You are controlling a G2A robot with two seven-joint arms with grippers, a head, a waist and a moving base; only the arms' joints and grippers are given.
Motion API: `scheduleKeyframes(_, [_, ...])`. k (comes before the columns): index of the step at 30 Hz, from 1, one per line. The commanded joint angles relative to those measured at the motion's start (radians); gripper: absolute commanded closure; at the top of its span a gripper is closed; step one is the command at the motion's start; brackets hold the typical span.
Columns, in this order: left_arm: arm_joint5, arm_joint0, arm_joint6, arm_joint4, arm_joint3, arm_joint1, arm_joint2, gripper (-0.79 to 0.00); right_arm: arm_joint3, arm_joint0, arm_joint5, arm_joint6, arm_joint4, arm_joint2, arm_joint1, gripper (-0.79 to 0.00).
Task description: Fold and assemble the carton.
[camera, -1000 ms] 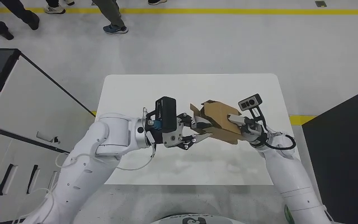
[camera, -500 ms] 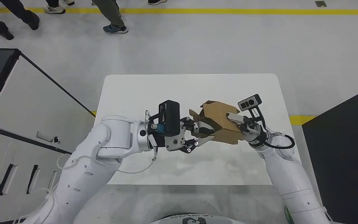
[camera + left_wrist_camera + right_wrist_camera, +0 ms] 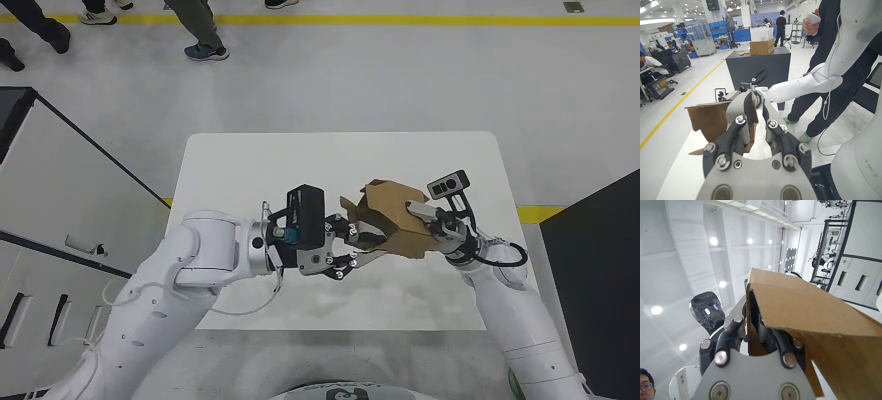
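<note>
Shifted L gripper [image 3: 358, 240] twd 3 o'clock over last sec, onto carton's [image 3: 392, 225] 8 o'clock flap. Narrowed fingers to a slim gap w/ flap edge between, vs one pad; can't see a pinch from both sides. Holding carton over table [image 3: 300, 160] w/ R gripper [image 3: 420, 213], clamped tight on 3 o'clock wall, same spot as before. Part-folded, brown, flaps loose, just 3 o'clock of table centre, w/ white tabletop running on to 12 o'clock edge.

Brown corrugated carton [image 3: 395, 218], half-folded, flaps loose, tilted above the table [image 3: 300, 160].
</note>
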Motion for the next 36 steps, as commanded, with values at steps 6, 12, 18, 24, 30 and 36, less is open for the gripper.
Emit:
scheduleKeyframes(6, [-0.005, -0.009, -0.007, -0.013, 0.01, 0.0, 0.013, -0.142, -0.001, 0.002, 0.005, -0.006, -0.005, -0.001, 0.0, 0.0])
scheduleKeyframes(12, [-0.002, -0.013, -0.017, -0.017, 0.012, 0.002, 0.015, -0.132, 0.0, 0.006, 0.008, -0.01, -0.008, -0.008, -0.002, 0.0])
scheduleKeyframes(18, [-0.005, -0.014, -0.021, -0.02, 0.016, 0.004, 0.013, -0.111, 0.0, 0.008, 0.004, -0.013, -0.009, -0.012, -0.003, 0.0])
scheduleKeyframes(24, [-0.012, -0.017, -0.026, -0.023, 0.02, 0.006, 0.014, -0.105, -0.001, 0.007, 0.004, -0.017, -0.011, -0.013, -0.003, 0.0])
scheduleKeyframes(30, [-0.021, -0.021, -0.033, -0.032, 0.024, 0.008, 0.018, -0.185, -0.002, 0.006, 0.002, -0.021, -0.012, -0.013, -0.004, 0.0])
scheduleKeyframes(36, [-0.011, -0.026, -0.021, -0.04, 0.03, 0.008, 0.013, -0.2, -0.001, 0.01, 0.001, -0.009, -0.008, -0.015, -0.004, 0.0])
